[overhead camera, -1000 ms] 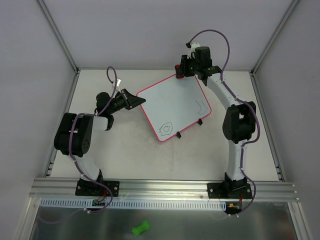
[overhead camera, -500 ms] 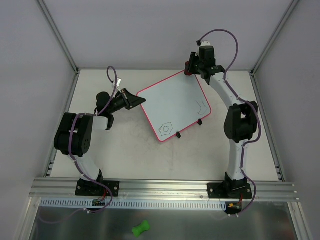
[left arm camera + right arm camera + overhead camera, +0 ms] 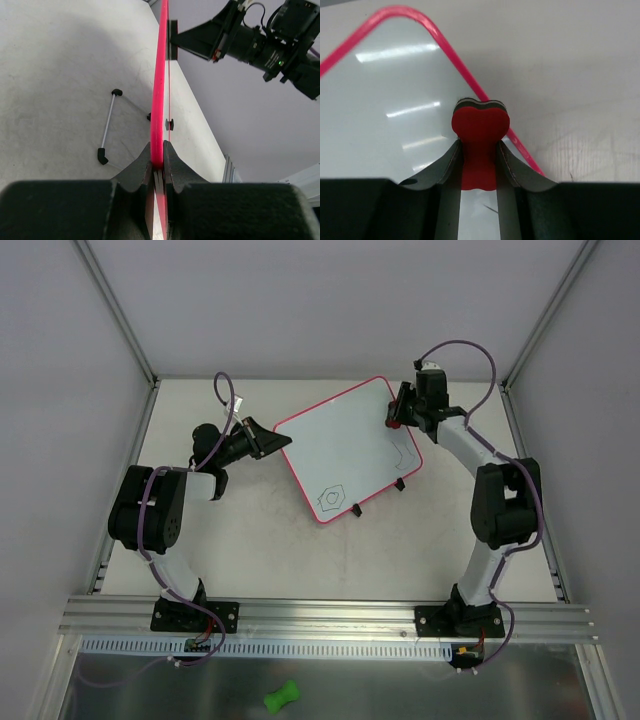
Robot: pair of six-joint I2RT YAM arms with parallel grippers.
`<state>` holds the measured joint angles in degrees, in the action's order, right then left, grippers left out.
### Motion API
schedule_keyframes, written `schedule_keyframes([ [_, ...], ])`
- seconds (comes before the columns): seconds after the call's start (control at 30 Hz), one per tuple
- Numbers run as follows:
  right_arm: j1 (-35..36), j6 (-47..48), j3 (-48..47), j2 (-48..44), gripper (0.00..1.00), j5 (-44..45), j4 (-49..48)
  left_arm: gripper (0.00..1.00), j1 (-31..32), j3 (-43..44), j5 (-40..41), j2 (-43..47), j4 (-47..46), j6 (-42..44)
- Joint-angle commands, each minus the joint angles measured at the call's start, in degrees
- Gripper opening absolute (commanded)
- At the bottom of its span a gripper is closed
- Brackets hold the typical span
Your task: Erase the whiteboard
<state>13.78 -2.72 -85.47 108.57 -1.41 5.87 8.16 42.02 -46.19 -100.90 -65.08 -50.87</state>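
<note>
The whiteboard (image 3: 345,445) with its pink-red frame lies tilted mid-table, with a hexagon doodle (image 3: 332,496) near its front corner and a curved line (image 3: 403,453) by its right edge. My left gripper (image 3: 272,441) is shut on the board's left edge, and the frame (image 3: 159,100) runs straight out from between the jaws. My right gripper (image 3: 394,412) is shut on the red bone-shaped eraser (image 3: 479,145), holding it over the board's far right edge (image 3: 490,97). Whether the eraser touches the board I cannot tell.
A small white rod with black ends (image 3: 107,127) lies on the table under the board. The right arm (image 3: 260,42) shows beyond the board in the left wrist view. A green bone-shaped object (image 3: 280,698) lies off the table at the front. Walls enclose the table.
My right gripper has moved with the eraser from the board's far corner rightward and nearer, along the right edge. The left gripper and board have not moved.
</note>
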Motion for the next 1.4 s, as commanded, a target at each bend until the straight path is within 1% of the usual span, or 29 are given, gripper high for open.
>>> schedule_keyframes([
  [0.0,0.4,-3.5,8.2,-2.6,0.00,-2.8,-1.0,0.00,1.0,-0.1,-2.1,0.5,-1.2,8.3],
  [0.03,0.4,-4.0,11.5,-3.2,0.00,-2.8,-1.6,0.00,1.0,-0.1,-2.2,0.4,-1.2,8.3],
  [0.23,0.5,-7.2,20.7,-6.0,0.00,-2.3,-4.8,0.00,1.0,0.0,-2.1,0.1,-1.5,7.8],
  [0.37,1.5,-8.6,24.9,-6.1,0.00,1.7,-4.7,0.00,1.0,0.2,-2.2,-0.1,-1.6,7.5],
  [0.43,1.5,-10.6,25.3,-5.6,0.00,5.4,-3.2,0.00,1.0,0.2,-2.2,-0.2,-1.7,7.5],
  [0.47,1.4,-11.3,25.1,-5.5,0.00,8.8,-2.0,0.00,1.0,0.1,-2.3,-0.2,-1.7,7.6],
  [0.5,1.5,-12.0,24.6,-5.3,0.00,10.4,0.7,0.00,1.0,0.2,-2.2,-0.2,-1.7,7.5],
  [0.6,1.9,-12.8,23.9,-5.0,0.00,14.9,4.1,0.00,1.0,0.1,-2.3,-0.2,-1.8,7.5],
  [0.73,2.7,-13.4,24.7,-6.0,0.00,18.6,7.1,0.00,1.0,0.2,-2.2,-0.3,-2.0,7.1],
  [0.9,2.8,-14.2,26.4,-7.7,0.00,20.8,9.6,0.00,1.1,-0.1,-2.3,-1.3,-5.1,5.1],
  [1.03,2.8,-13.8,26.6,-7.9,0.00,20.3,10.0,0.00,1.1,-0.3,-2.5,-1.9,-6.7,3.9],
  [1.2,2.9,-12.4,24.7,-8.6,0.00,18.2,9.9,0.00,1.1,-0.2,-2.7,-1.5,-5.8,4.5],
  [1.37,2.0,-10.8,23.4,-14.0,0.00,18.3,10.0,0.00,1.1,-0.1,-2.6,-1.4,-4.8,4.8],
])
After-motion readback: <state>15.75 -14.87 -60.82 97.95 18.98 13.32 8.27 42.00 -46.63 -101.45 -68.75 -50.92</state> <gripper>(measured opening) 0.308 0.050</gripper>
